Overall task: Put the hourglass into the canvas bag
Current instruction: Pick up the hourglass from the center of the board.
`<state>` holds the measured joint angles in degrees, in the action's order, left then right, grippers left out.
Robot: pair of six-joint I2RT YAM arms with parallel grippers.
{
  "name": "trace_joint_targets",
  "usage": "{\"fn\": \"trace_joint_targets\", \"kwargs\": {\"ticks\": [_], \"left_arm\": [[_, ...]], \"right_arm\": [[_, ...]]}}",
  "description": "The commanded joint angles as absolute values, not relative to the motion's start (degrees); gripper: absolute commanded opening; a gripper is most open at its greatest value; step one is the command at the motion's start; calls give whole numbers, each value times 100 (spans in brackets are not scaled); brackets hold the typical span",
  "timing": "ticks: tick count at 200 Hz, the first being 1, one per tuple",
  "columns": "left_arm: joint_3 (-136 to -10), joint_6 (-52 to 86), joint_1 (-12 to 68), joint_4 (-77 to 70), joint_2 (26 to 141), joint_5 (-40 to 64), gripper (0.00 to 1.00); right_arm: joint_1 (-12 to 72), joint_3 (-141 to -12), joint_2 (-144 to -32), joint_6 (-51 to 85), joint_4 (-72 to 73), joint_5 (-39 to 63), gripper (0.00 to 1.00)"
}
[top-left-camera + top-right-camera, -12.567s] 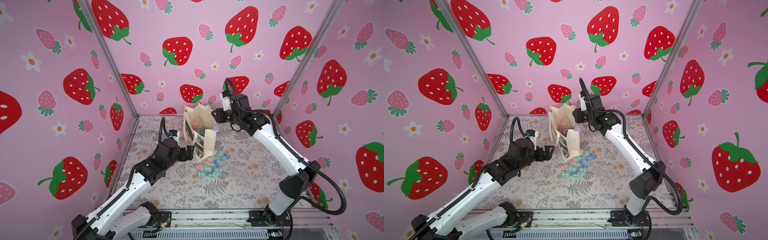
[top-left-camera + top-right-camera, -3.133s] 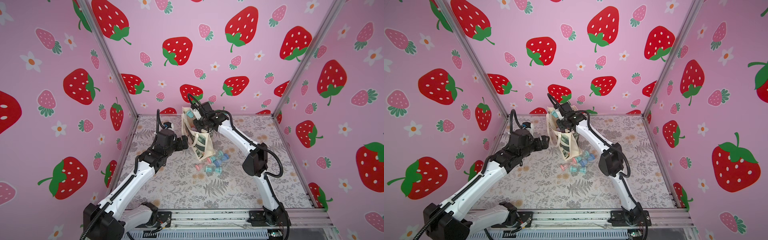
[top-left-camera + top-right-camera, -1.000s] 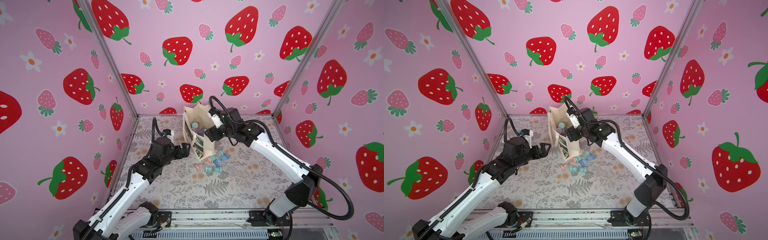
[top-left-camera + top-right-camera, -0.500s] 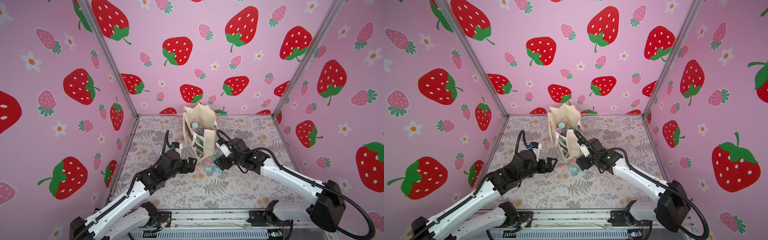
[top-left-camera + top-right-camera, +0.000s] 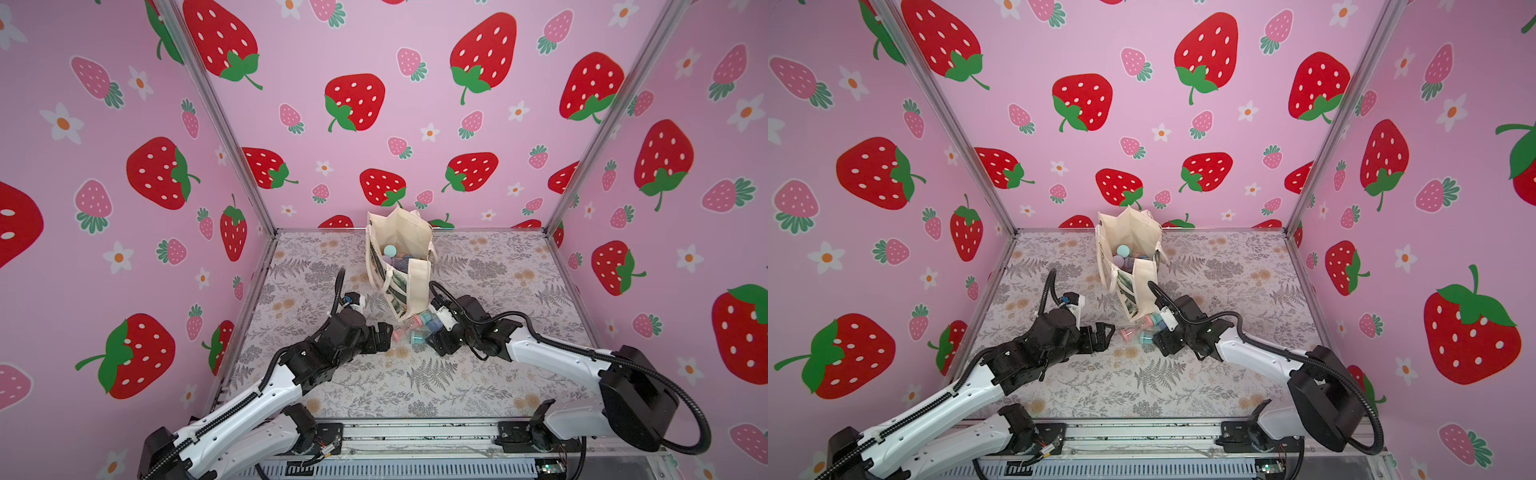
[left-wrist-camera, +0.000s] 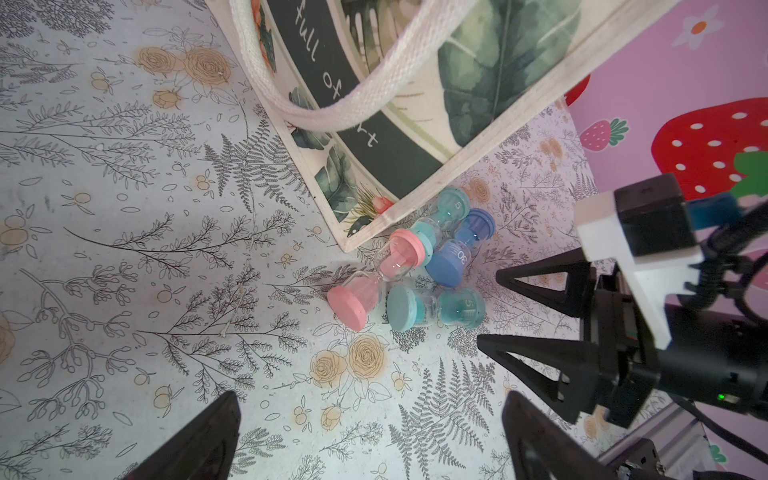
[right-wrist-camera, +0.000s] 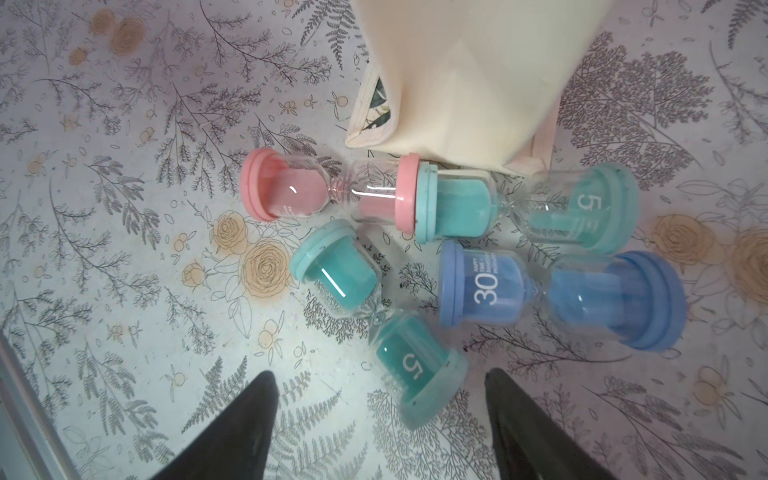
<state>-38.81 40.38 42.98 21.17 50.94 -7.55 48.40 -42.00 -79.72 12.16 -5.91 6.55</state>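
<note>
Teal sand hourglass marked 5 point(image 7: 376, 318) looks like the one to grab imo: it's lying flat on the floral-print table point(image 5: 415, 382), near the front corner of the cream leaf-print canvas bag point(image 5: 419, 286), bunched up with three other hourglasses point(image 7: 561, 295). The right tool point(image 7: 378, 374) is nearest, jaws apart and empty, one cap sitting between the tips. The long axis slants away from it though, not across. The left tool point(image 6: 372, 395) is wide open, empty, further off.
</note>
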Motion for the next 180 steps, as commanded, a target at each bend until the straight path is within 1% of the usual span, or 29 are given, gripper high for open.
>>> {"fn": "trace_joint_targets", "kwargs": {"ticks": [1, 67, 137, 180], "left_arm": [[-3777, 4157, 4326, 2060, 5098, -1008, 99], [-3701, 4228, 4324, 2087, 5049, -1116, 99], [-3748, 4219, 4328, 2038, 5197, -1080, 99], [-3779, 4197, 4333, 2082, 5221, -1072, 99]], "right_arm": [[4870, -4132, -8172, 1082, -13, 646, 79], [4997, -3958, -8589, 1080, 176, 800, 78], [5489, -3724, -8862, 1355, 91, 477, 65], [5665, -3540, -8863, 1573, -54, 249, 62]]}}
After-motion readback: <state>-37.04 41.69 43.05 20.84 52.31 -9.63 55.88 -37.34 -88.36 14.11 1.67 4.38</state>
